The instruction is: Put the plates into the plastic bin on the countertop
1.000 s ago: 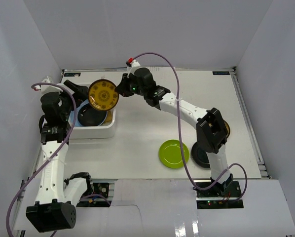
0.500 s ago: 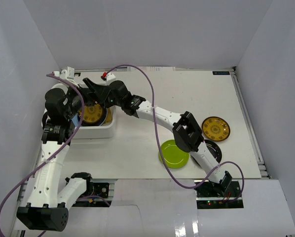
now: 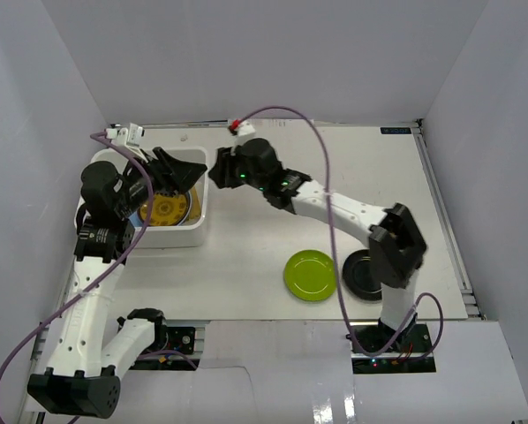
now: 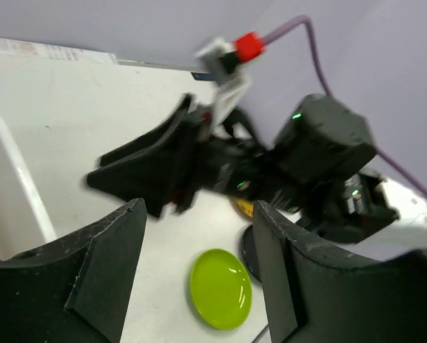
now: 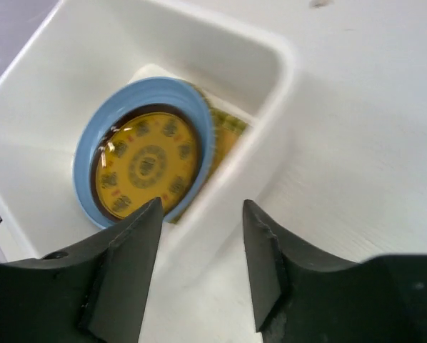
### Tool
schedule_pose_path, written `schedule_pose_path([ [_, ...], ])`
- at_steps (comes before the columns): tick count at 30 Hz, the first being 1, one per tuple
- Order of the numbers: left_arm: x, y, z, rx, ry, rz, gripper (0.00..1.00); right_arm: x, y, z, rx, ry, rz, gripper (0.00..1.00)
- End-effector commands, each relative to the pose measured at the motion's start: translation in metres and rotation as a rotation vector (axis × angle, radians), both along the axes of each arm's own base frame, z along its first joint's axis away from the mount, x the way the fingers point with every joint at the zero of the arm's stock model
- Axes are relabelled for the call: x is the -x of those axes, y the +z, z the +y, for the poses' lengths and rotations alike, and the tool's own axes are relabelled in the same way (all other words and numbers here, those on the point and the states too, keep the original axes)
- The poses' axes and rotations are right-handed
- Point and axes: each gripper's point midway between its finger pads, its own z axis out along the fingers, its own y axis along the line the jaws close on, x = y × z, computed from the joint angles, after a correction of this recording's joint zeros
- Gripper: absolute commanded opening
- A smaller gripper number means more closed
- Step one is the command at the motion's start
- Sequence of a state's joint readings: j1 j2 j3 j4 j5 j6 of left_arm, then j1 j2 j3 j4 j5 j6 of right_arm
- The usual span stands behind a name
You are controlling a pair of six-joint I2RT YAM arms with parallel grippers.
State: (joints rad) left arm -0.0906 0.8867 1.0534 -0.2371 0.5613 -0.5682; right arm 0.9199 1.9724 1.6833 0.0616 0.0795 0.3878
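The white plastic bin (image 3: 186, 235) stands at the left of the countertop (image 3: 273, 230). In it a gold-patterned plate (image 5: 148, 166) lies on a black plate in a light blue plate (image 5: 199, 121), with a yellow woven plate (image 5: 226, 136) beneath. My right gripper (image 3: 216, 170) is open and empty beside the bin's right wall (image 5: 220, 200). My left gripper (image 3: 180, 170) is open and empty above the bin. A lime green plate (image 3: 310, 275) and a glossy black plate (image 3: 363, 274) lie on the countertop at the front right.
In the left wrist view the lime plate (image 4: 220, 288), the black plate's edge (image 4: 248, 246) and a sliver of another gold plate (image 4: 243, 208) show beyond my right arm (image 4: 320, 153). Grey walls enclose the table. The right arm's purple cable (image 3: 321, 168) arcs over the middle.
One second ago my right gripper held the gold-patterned plate above the bin. It then let it go in the bin on the black plate and has drawn back right, open.
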Motion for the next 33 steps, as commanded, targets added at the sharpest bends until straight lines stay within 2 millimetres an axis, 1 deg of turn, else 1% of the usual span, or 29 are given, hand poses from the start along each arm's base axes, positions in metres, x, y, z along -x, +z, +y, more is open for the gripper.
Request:
schedule_pose_path([
  [1, 0.017, -0.005, -0.02, 0.048, -0.118, 0.041, 0.71, -0.025, 0.022, -0.102, -0.113, -0.193, -0.001, 0.48],
  [2, 0.026, -0.007, -0.034, 0.063, -0.172, 0.056, 0.69, -0.016, 0.042, -0.133, -0.155, -0.221, -0.016, 0.44],
  [3, 0.032, -0.01, -0.045, 0.085, -0.206, 0.075, 0.65, -0.015, 0.032, -0.161, -0.15, -0.265, 0.003, 0.39],
  [4, 0.032, -0.02, -0.057, 0.086, -0.23, 0.091, 0.63, -0.024, 0.02, -0.2, -0.139, -0.346, 0.016, 0.3],
  [5, 0.048, -0.028, -0.085, 0.075, -0.315, 0.114, 0.63, -0.008, -0.001, -0.24, -0.113, -0.417, 0.03, 0.26],
  [6, 0.045, -0.039, -0.097, 0.051, -0.292, 0.13, 0.62, -0.005, -0.01, -0.267, -0.109, -0.479, 0.043, 0.2],
  [7, 0.047, -0.051, -0.111, 0.027, -0.308, 0.156, 0.63, -0.012, -0.021, -0.313, -0.108, -0.588, 0.06, 0.17],
  [8, 0.061, -0.077, -0.144, -0.023, -0.382, 0.218, 0.63, 0.006, -0.037, -0.341, -0.109, -0.63, 0.09, 0.16],
  [9, 0.057, -0.092, -0.153, -0.06, -0.346, 0.239, 0.63, 0.009, -0.045, -0.365, -0.11, -0.689, 0.101, 0.15],
  [10, 0.059, -0.107, -0.163, -0.097, -0.346, 0.265, 0.64, 0.008, -0.052, -0.409, -0.106, -0.805, 0.107, 0.14],
  [11, 0.067, -0.132, -0.179, -0.153, -0.364, 0.312, 0.64, 0.019, -0.054, -0.43, -0.102, -0.856, 0.109, 0.14],
  [12, 0.061, -0.147, -0.179, -0.192, -0.308, 0.326, 0.65, 0.028, -0.073, -0.451, -0.077, -0.911, 0.139, 0.17],
  [13, 0.061, -0.157, -0.181, -0.218, -0.289, 0.339, 0.68, 0.033, -0.079, -0.487, -0.079, -1.016, 0.145, 0.21],
  [14, 0.067, -0.172, -0.186, -0.254, -0.291, 0.36, 0.7, 0.042, -0.078, -0.494, -0.098, -1.024, 0.135, 0.26],
  [15, 0.067, -0.192, -0.187, -0.302, -0.275, 0.395, 0.75, 0.051, -0.092, -0.516, -0.099, -1.089, 0.157, 0.37],
  [16, 0.068, -0.205, -0.188, -0.332, -0.276, 0.42, 0.85, 0.055, -0.095, -0.524, -0.106, -1.111, 0.156, 0.4],
  [17, 0.074, -0.216, -0.192, -0.366, -0.294, 0.438, 0.88, 0.059, -0.094, -0.531, -0.11, -1.137, 0.145, 0.42],
  [18, 0.077, -0.24, -0.192, -0.421, -0.296, 0.485, 0.88, 0.065, -0.104, -0.538, -0.105, -1.164, 0.167, 0.45],
  [19, 0.08, -0.25, -0.193, -0.443, -0.297, 0.501, 0.89, 0.068, -0.108, -0.55, -0.122, -1.215, 0.175, 0.46],
  [20, 0.084, -0.26, -0.194, -0.456, -0.301, 0.525, 0.89, 0.071, -0.113, -0.552, -0.14, -1.222, 0.193, 0.48],
  [21, 0.086, -0.276, -0.193, -0.477, -0.302, 0.552, 0.89, 0.072, -0.117, -0.552, -0.158, -1.222, 0.214, 0.49],
  [22, 0.088, -0.283, -0.192, -0.485, -0.302, 0.562, 0.89, 0.076, -0.125, -0.558, -0.181, -1.248, 0.241, 0.49],
  [23, 0.09, -0.29, -0.192, -0.489, -0.305, 0.574, 0.88, 0.077, -0.132, -0.556, -0.194, -1.237, 0.272, 0.5],
  [24, 0.091, -0.301, -0.191, -0.496, -0.306, 0.587, 0.87, 0.076, -0.134, -0.557, -0.204, -1.24, 0.279, 0.59],
  [25, 0.092, -0.306, -0.191, -0.497, -0.308, 0.593, 0.86, 0.076, -0.137, -0.556, -0.206, -1.231, 0.292, 0.64],
  [28, 0.098, -0.319, -0.198, -0.47, -0.34, 0.62, 0.84, 0.077, -0.15, -0.556, -0.194, -1.231, 0.344, 0.66],
  [31, 0.102, -0.326, -0.206, -0.434, -0.375, 0.645, 0.8, 0.078, -0.158, -0.56, -0.205, -1.26, 0.363, 0.68],
  [32, 0.105, -0.335, -0.207, -0.442, -0.387, 0.667, 0.79, 0.078, -0.163, -0.557, -0.22, -1.251, 0.381, 0.7],
  [33, 0.105, -0.336, -0.211, -0.429, -0.394, 0.667, 0.78, 0.078, -0.166, -0.556, -0.229, -1.248, 0.391, 0.71],
])
